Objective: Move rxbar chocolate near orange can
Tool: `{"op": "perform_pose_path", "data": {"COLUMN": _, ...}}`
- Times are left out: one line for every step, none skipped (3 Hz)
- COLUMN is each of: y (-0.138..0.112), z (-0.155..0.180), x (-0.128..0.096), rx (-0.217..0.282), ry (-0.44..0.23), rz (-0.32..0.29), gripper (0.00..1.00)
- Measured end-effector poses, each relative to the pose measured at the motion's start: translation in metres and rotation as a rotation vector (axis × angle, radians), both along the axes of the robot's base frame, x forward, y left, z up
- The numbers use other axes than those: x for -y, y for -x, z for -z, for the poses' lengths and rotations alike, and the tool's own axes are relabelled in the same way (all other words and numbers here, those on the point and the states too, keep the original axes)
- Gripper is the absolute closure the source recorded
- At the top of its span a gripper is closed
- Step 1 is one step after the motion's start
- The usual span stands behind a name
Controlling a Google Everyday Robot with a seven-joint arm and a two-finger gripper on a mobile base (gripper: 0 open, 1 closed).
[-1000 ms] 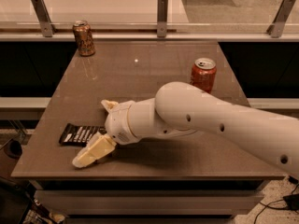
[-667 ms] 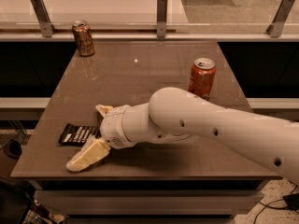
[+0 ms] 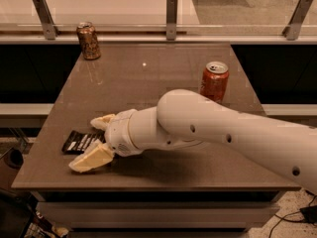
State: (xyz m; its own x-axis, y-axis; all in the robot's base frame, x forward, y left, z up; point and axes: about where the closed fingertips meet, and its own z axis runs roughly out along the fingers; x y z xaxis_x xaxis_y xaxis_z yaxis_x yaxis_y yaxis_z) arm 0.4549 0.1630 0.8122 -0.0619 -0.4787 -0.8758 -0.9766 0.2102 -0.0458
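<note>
The rxbar chocolate [image 3: 77, 142], a flat black wrapper with white lettering, lies near the table's front left corner. My gripper [image 3: 84, 144] is open, with one cream finger [image 3: 102, 121] behind the bar and the other finger [image 3: 92, 157] in front of it, so the bar's right end sits between them. The gripper's wrist hides that end of the bar. The orange can [image 3: 88, 40], dull brownish-orange with a dark pattern, stands upright at the table's far left corner, well away from the bar.
A brighter red-orange can [image 3: 214, 81] stands at the right side of the brown table [image 3: 148, 78], just behind my white arm [image 3: 223, 133]. A railing with metal posts [image 3: 171, 11] runs behind the table. Dark gaps lie on both sides of the table.
My gripper has moved left and slightly forward, so its open fingers now reach further over the bar. The bar and both cans have not moved.
</note>
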Motion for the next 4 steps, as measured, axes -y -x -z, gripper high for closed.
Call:
{"op": "perform_pose_path", "data": {"y": 0.0, "z": -0.002, "x": 0.0, "rx": 0.0, "ry": 0.0, "rz": 0.0, "gripper": 0.88}}
{"op": "perform_pose_path", "data": {"y": 0.0, "z": -0.005, "x": 0.0, "rx": 0.0, "ry": 0.0, "rz": 0.0, "gripper": 1.0}}
{"op": "perform_pose_path", "data": {"y": 0.0, "z": -0.005, "x": 0.0, "rx": 0.001, "ry": 0.0, "rz": 0.0, "gripper": 1.0}}
{"op": "perform_pose_path", "data": {"y": -0.012, "z": -0.015, "x": 0.005, "rx": 0.016, "ry": 0.004, "rz": 0.018, "gripper": 1.0}}
